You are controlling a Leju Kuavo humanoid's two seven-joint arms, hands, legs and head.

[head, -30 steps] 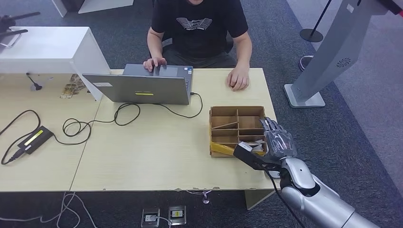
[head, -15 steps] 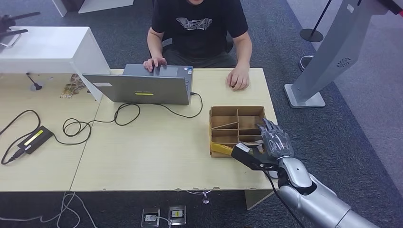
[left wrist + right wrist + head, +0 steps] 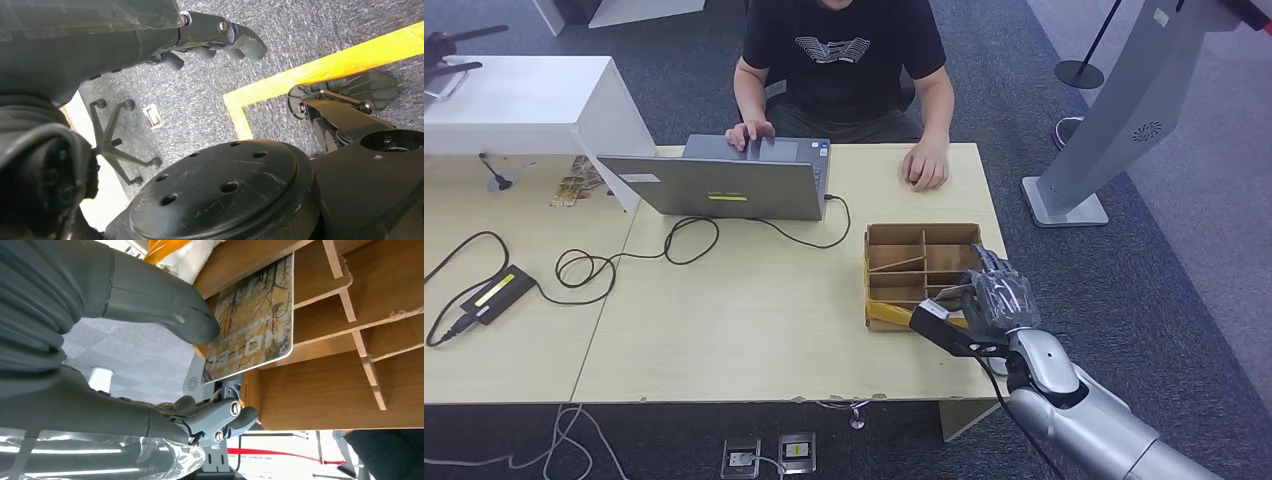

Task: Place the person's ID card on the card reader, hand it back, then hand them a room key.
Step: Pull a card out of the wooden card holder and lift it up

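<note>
— Grey carpet (image 3: 1184,200) runs round a pale wooden desk (image 3: 754,330), with a person (image 3: 844,60) seated at the far side, 1 hand on a laptop (image 3: 724,185), the other flat on the desk. What is the right hand doing?

— The right hand (image 3: 996,300) reaches in from the near right corner, over the near end of a cardboard divider box (image 3: 922,262). In the right wrist view its thumb (image 3: 165,302) presses on a room key (image 3: 252,327) — a card printed with bare trees — and the darker fingers (image 3: 220,417) curl beneath it, so it grips the card. The card stands tilted in a compartment of the box, against a partition.

— And the left hand?

— The left hand (image 3: 210,35) hangs over the carpet beside a yellow floor line (image 3: 320,70), fingers curled in, holding nothing.

— Anything else on the desk?

— A black cable (image 3: 684,240) loops from the laptop toward a small black device with a yellow stripe (image 3: 497,292) at the left.
</note>
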